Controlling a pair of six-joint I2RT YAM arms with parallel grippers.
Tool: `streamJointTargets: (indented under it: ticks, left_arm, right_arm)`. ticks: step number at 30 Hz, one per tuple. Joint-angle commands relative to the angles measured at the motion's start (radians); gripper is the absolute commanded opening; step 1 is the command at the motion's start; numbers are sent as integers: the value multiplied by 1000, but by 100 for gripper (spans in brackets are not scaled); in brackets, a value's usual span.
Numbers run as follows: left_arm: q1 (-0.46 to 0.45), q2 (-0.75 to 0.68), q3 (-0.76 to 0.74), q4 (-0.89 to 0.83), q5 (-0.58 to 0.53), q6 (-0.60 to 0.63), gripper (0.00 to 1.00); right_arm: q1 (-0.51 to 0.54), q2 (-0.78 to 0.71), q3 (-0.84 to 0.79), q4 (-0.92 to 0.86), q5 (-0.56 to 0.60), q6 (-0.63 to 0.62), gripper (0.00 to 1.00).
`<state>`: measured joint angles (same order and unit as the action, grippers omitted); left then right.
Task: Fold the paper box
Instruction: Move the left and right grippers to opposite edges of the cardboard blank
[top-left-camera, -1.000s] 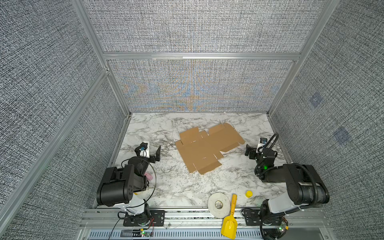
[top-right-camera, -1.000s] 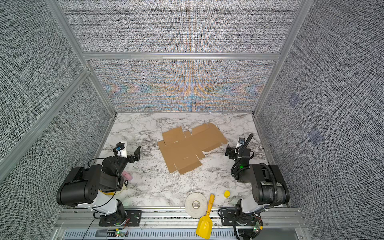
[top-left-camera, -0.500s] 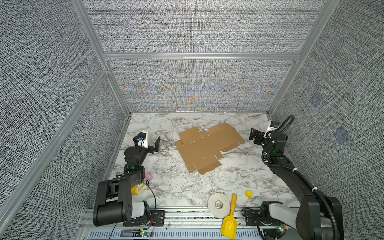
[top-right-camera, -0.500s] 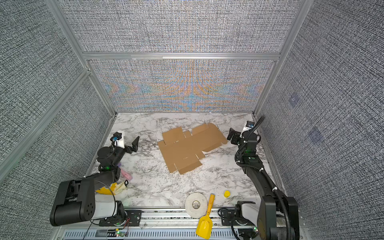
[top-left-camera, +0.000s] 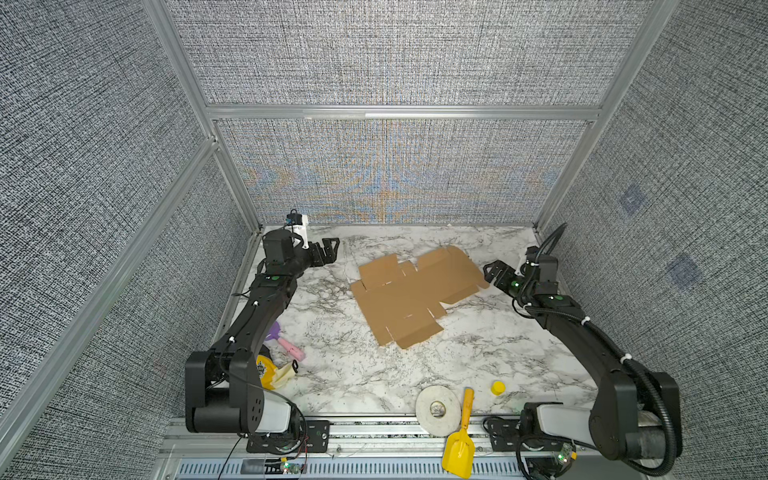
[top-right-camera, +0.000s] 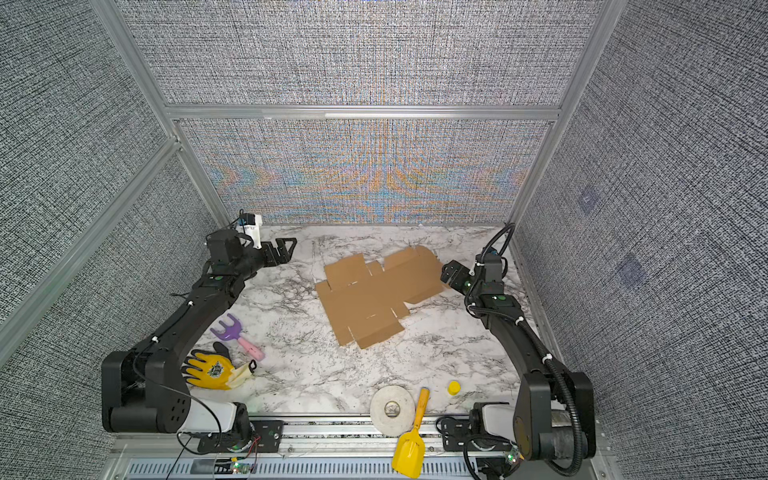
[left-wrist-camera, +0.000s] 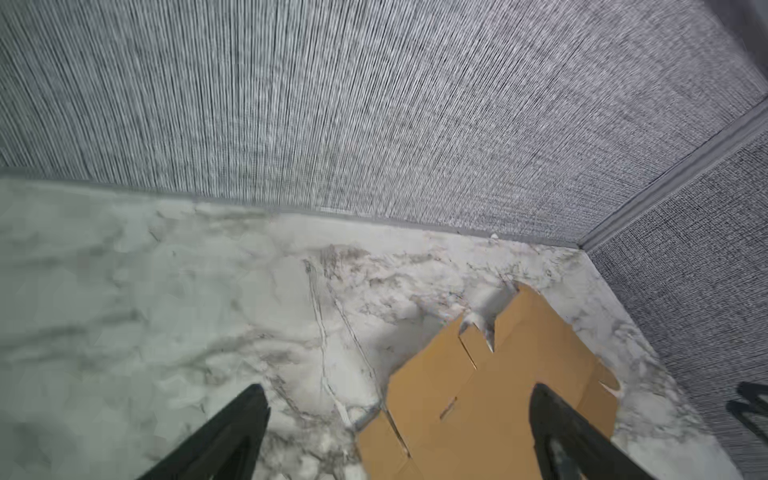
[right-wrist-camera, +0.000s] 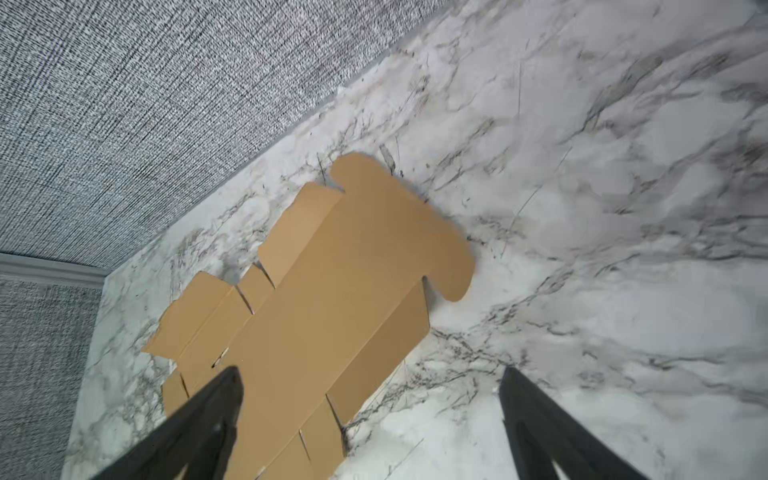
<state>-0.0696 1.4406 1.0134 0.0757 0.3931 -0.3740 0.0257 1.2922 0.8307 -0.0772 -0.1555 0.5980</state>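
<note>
I judge the step in hand to be the approach: no fold has been made yet. The paper box (top-left-camera: 411, 295) lies as an unfolded die-cut sheet on the bench (top-left-camera: 353, 374), set askew between the middle and the far edge. Its rounded tab end points toward the far right corner, and no panel stands upright. The left gripper (top-left-camera: 332, 250) hovers near the far left corner, apart from the sheet, with its jaws spread wide and nothing between them. In the left wrist view both fingers (left-wrist-camera: 232, 432) frame bare marble and the nearest corner of the cardboard. The right gripper (top-left-camera: 487, 274) sits just beside the tab end of the sheet, also spread wide and empty. I cannot tell from the top views whether it touches the cardboard, and the right wrist view shows it raised above the sheet. The white tape roll (top-left-camera: 437, 410) and the yellow scoop (top-left-camera: 459, 449) rest at the near edge, well clear of the work. In my judgement the next move calls for one arm to pin the central panel so the sheet cannot slide. The other arm must then work a fingertip under an outer flap, which lies flush against the marble, and raise it along its crease.
</note>
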Motion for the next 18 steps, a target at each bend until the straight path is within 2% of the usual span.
streamJointTargets:
  ticks: [1,6,10,13,18]
  left_arm:
    - [-3,9,-70,-50,72,-204,99]
    - [18,44,-227,132,138,-319,99]
    - [18,86,-210,119,151,-311,99]
    - [24,120,-151,112,164,-260,99]
    - [16,142,-81,133,176,-175,99]
  right_arm:
    - [3,21,-8,-18,-102,112,93]
    - [15,63,-17,25,-125,155,91]
    - [17,106,-68,168,-122,239,89]
    - [30,123,-119,241,-118,295,88]
    - [37,142,-156,245,-146,298,87]
